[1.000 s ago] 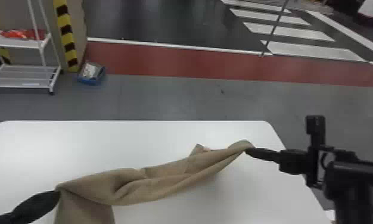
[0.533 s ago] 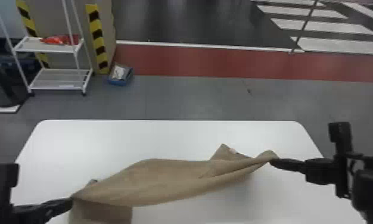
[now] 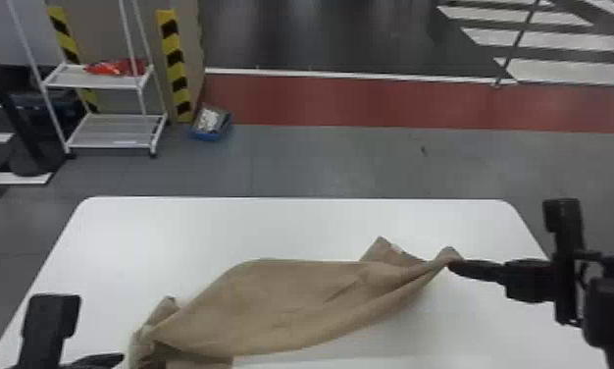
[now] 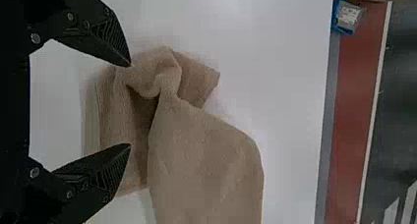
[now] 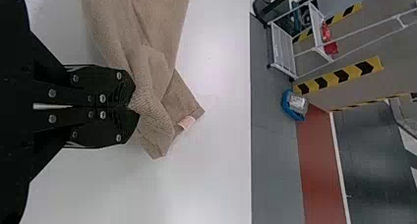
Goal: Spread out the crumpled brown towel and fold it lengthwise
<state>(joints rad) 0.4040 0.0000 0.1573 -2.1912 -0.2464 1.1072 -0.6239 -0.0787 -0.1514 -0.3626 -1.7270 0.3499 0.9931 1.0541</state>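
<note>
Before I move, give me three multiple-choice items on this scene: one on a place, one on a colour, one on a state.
1. On the brown towel, the pale tag is:
A) by the end at the right gripper
B) mid-towel
C) at the opposite end

2. The table is:
A) grey
B) white
C) red

3. The left gripper is:
A) shut on the towel
B) shut and empty
C) open

Right letters:
1: A, the right wrist view shows the tag on a towel corner just past the shut right fingers.
2: B, the tabletop shows white in the head view.
3: C, the left wrist view shows its two fingers wide apart, with no towel clamped between them.
</note>
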